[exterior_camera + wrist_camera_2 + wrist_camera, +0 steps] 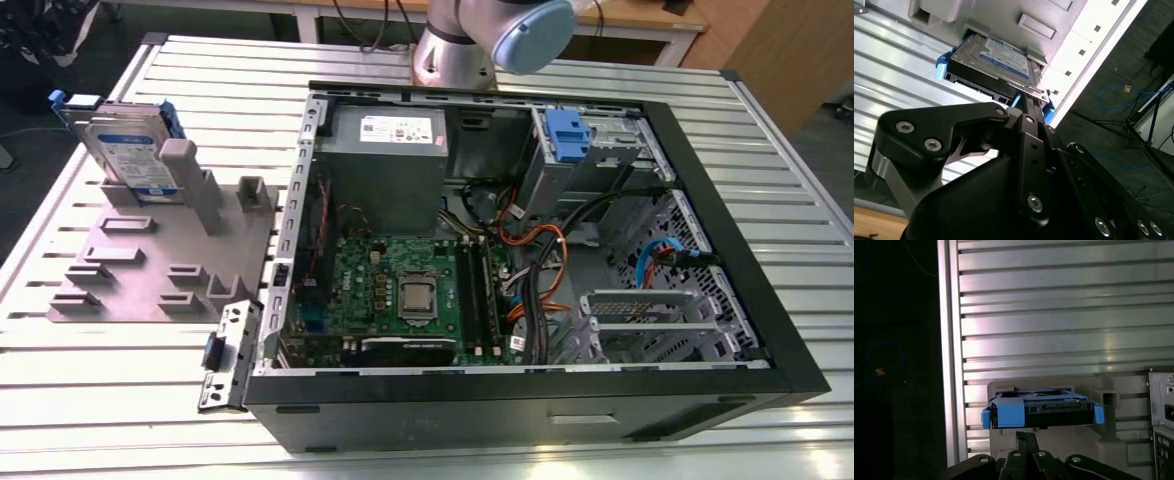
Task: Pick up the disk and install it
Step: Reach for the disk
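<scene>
Standing on edge in a slot of the grey holder point(147, 270), the disk point(130, 150) is seen on the slatted metal table point(120, 400), toward the exterior view's left of the open computer case point(534, 400) and apart from it. In both wrist views the gripper point(1023, 97) point(1026, 436) is aimed at the disk, which lies beyond its tips. Its fingers are pressed together, and nothing is held between them.

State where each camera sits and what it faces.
Exterior view: above the table, looking down on case and disk; the arm shows.
First wrist view: on the wrist, facing the disk past the tool.
Second wrist view: on the wrist, behind the tool, facing the disk.
Both wrist views share tool and disk.
</scene>
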Motion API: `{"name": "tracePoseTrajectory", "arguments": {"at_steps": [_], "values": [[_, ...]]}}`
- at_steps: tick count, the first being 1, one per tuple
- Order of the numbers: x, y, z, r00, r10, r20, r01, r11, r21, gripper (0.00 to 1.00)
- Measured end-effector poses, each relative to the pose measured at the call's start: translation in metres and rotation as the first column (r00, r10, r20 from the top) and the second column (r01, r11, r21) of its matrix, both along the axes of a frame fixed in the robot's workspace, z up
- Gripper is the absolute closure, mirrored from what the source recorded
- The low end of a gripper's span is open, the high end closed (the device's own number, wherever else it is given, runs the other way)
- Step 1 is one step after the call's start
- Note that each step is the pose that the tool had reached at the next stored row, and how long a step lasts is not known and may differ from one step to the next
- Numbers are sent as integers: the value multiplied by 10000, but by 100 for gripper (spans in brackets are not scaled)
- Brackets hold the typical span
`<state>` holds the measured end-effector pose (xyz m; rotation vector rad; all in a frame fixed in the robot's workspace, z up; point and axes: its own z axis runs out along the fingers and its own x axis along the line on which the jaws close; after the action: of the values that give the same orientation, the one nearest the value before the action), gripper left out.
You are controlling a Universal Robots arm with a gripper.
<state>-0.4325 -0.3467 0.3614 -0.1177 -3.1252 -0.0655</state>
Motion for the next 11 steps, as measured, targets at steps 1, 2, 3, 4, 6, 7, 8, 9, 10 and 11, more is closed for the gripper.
{"name": "tracePoseTrajectory", "arguments": {"at_steps": [1,2,3,4,6,7,8,9,10,11], "values": [[-4,14,-8,10000,0,-4,0,10000,0,89],[-8,30,-18,10000,0,-7,0,10000,1,89],[-11,45,-25,10000,0,-14,0,10000,1,89],[-15,58,-34,10000,0,-23,0,10000,1,89],[-23,84,-49,10000,-1,-36,1,10000,1,89],[-26,87,-55,10000,-1,-38,1,10000,2,89],[-28,86,-58,10000,0,-41,0,10000,1,89],[-28,86,-58,10000,1,-43,-1,10000,0,89],[-28,86,-58,10000,1,-44,-1,10000,0,89],[-28,87,-59,10000,0,-43,0,10000,0,89]]}}
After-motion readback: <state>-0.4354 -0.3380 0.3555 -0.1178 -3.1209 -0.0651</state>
